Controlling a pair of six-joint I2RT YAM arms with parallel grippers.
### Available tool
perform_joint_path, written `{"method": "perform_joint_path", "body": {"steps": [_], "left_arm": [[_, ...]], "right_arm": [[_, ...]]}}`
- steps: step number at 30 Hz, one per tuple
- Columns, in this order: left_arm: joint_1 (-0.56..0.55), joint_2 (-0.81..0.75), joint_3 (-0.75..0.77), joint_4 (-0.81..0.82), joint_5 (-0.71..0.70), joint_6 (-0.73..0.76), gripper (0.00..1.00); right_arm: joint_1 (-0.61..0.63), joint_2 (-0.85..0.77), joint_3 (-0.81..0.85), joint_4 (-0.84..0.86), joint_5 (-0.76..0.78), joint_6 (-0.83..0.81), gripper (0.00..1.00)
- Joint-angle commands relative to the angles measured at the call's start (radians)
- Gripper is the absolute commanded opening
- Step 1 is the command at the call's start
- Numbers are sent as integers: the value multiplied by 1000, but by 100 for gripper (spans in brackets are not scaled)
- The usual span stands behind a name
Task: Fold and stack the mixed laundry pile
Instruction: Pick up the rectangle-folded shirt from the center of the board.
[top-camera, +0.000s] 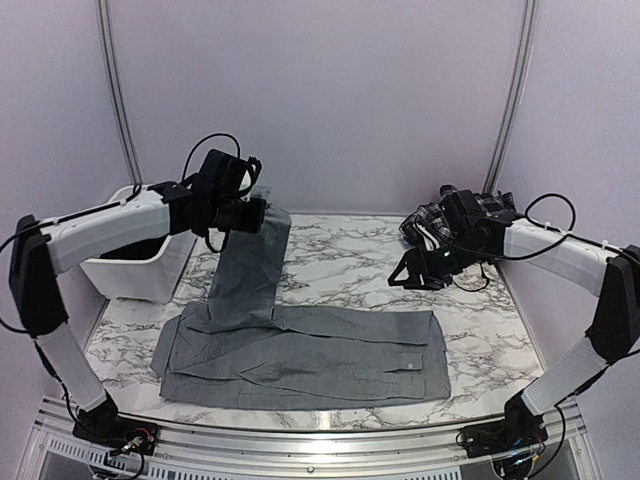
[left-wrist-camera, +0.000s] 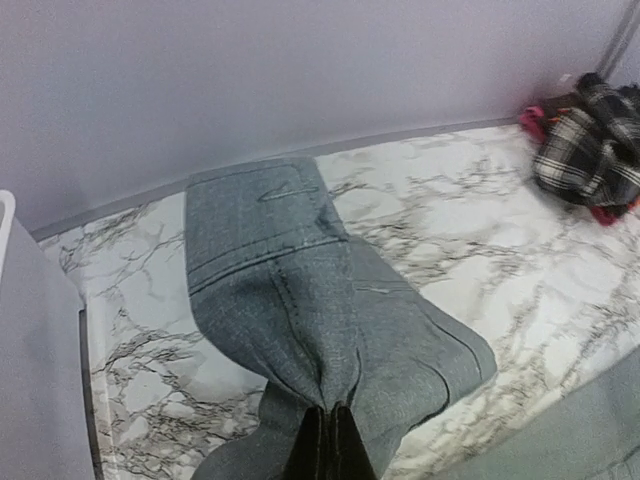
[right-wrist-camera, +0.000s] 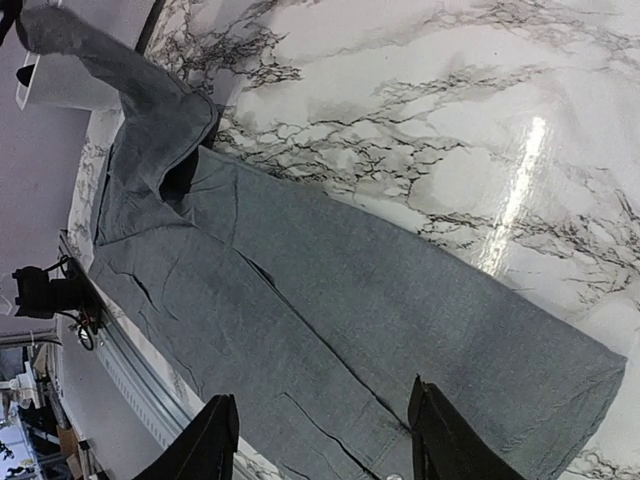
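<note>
Left claw (left-wrist-camera: 325, 415) sits nearest the lens in its wrist view: fingers together, clamped on a raised ridge of the grey trousers (top-camera: 320, 350), cloth draping off both sides of the pinch. Beyond this claw, toward the back wall, the end of that section is held up above the marble worktop (top-camera: 350, 250) and shows a slit pocket and a cross seam. Below and behind the claw, the section runs down to join the rest of the garment. The trousers form an L. One limb has its long axis left-right along the near edge, flat and fairly smooth. The other limb's long axis runs from the left end of the first away to the back wall. Which end is the waist: cannot tell for certain. Right claw (right-wrist-camera: 322, 400) has fingers apart with nothing between them, hovering above the right end of the flat limb, just to its far side. The plaid piece (left-wrist-camera: 585, 140) and red-pink piece (left-wrist-camera: 530, 120) are bunched behind the right claw at the back corner. White basket (top-camera: 135, 270) is left of the left claw. Judged step: first fold of the trousers, laying one limb onto the other. Next move likely calls for swinging the pinched limb round and down onto the flat one, long axes aligned, edges matched, without dragging the flat limb.
</note>
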Motion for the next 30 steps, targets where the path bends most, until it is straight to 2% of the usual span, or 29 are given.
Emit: {"method": "perform_joint_path", "body": {"steps": [1, 4, 5, 9, 11, 12, 15, 19, 25, 30], "left_arm": [[-130, -183, -300, 116, -87, 8, 0], [-260, -346, -515, 155, -103, -42, 0], [-307, -417, -585, 156, -99, -55, 3], [-495, -624, -801, 151, -110, -126, 55], [-509, -711, -857, 132, -72, -165, 88], [-508, -748, -868, 113, -58, -162, 97], [-466, -800, -859, 91, -13, -114, 99], [-282, -685, -772, 24, 224, -107, 99], [-77, -455, -657, -2, 516, -134, 85], [-21, -309, -633, -3, 622, -152, 78]], "right_arm": [[-5, -59, -3, 30, -63, 32, 54], [-6, -101, -50, 23, -84, 28, 54], [-5, -113, -66, 20, -93, 24, 54], [2, -157, -138, 25, -128, 16, 55], [17, -165, -170, 40, -140, 20, 55], [29, -165, -182, 48, -145, 21, 55], [66, -156, -207, 77, -143, 30, 55], [86, -135, -200, 98, -143, 35, 55], [89, -119, -168, 87, -134, 22, 55], [89, -115, -164, 78, -129, 10, 55]]}}
